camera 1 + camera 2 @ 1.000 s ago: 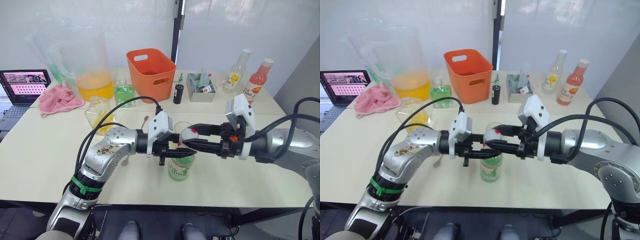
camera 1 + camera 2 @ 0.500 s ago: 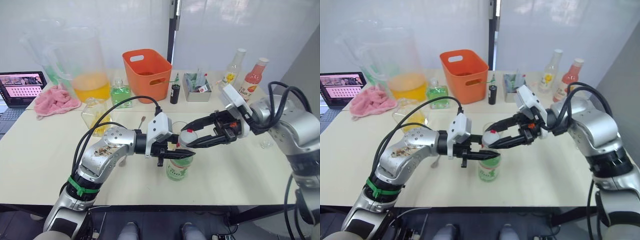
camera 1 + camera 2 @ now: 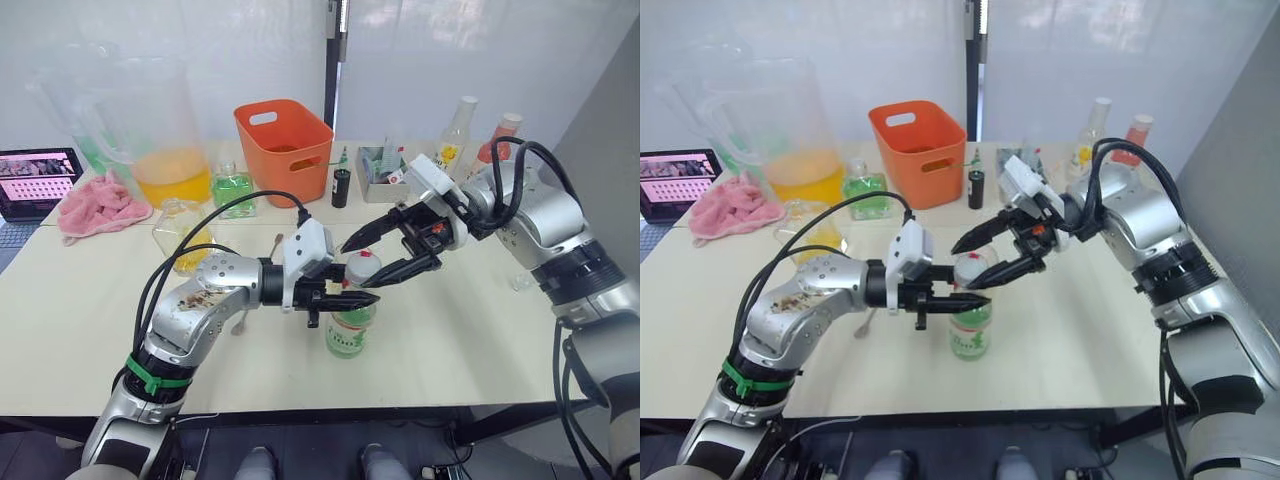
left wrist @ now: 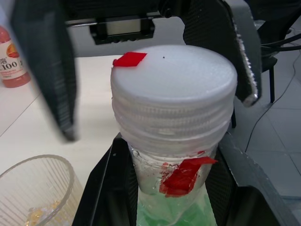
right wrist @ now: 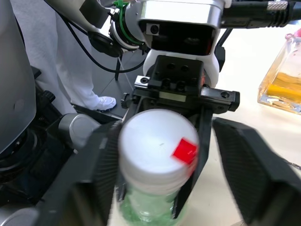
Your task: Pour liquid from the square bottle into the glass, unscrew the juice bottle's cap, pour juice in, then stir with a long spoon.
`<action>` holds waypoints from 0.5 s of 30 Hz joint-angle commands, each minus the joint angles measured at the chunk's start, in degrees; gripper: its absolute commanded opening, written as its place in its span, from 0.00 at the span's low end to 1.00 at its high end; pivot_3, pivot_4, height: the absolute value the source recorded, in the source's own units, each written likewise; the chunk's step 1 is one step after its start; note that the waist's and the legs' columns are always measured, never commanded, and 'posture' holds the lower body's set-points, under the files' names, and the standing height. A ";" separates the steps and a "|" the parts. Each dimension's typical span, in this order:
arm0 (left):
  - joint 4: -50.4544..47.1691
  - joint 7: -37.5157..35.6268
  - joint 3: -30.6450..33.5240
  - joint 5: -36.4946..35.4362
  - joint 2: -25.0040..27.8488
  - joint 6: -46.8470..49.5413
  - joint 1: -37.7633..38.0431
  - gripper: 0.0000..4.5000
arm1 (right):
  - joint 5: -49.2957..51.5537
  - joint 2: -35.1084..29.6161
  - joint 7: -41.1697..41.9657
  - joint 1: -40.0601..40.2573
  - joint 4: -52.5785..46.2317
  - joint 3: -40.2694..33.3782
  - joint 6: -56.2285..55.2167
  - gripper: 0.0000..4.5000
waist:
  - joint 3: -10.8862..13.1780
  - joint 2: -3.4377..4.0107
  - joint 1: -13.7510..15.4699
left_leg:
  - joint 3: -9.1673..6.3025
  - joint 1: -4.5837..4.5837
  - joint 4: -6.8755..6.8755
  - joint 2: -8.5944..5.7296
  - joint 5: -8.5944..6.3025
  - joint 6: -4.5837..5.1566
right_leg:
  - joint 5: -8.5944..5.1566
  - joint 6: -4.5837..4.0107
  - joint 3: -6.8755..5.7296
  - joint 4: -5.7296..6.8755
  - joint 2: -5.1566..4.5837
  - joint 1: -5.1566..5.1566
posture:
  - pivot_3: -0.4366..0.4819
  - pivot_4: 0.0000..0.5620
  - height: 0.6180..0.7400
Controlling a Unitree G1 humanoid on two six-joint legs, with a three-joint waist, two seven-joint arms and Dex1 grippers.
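Left gripper [image 3: 352, 298] clamped on juice bottle [image 3: 349, 325] neck at near table [image 3: 480, 330] edge, steadying it for uncapping. Upright, long axis vertical, white cap [image 3: 361, 266] pointing up. Right gripper [image 3: 377, 256] spread wide around cap, 2 fingers apart. Beyond, glass [image 4: 35, 188], then square bottle [image 3: 182, 233].

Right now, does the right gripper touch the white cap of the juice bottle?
Apart. In the right wrist view, the right gripper stands open, with a gap on the right side of the cap.
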 commanded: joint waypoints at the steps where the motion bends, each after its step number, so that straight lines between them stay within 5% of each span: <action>1: -2.14 -0.81 -1.95 -0.70 -0.55 -0.21 0.01 0.32 | 2.14 -2.53 1.61 -0.75 -2.24 -2.50 1.93 0.99 | 0.00 0.00 0.54 | 0.00 -0.05 -0.02 0.00 0.00 0.00 | 0.05 0.12 0.00 -0.01 0.00 -0.02 | 0.48 0.27 1.00; 7: -0.84 -1.07 -2.36 -0.43 -1.34 -1.10 -0.44 0.32 | 5.14 -7.35 -4.81 9.93 -11.13 -17.36 11.74 0.99 | 0.00 0.00 2.09 | -0.07 -0.43 -0.05 -0.04 -0.08 -0.08 | 0.04 0.06 -0.03 -0.10 -0.01 -0.26 | 0.48 0.27 1.00; 15: 0.94 -0.63 -1.78 -0.42 -2.01 -1.79 -0.11 0.32 | 18.39 -8.90 -29.95 30.93 -36.70 -39.05 26.53 0.99 | 0.00 0.00 2.07 | -0.10 -0.55 -0.02 -0.06 -0.10 -0.04 | 0.03 -0.01 -0.03 0.00 -0.01 -0.40 | 0.48 0.27 1.00</action>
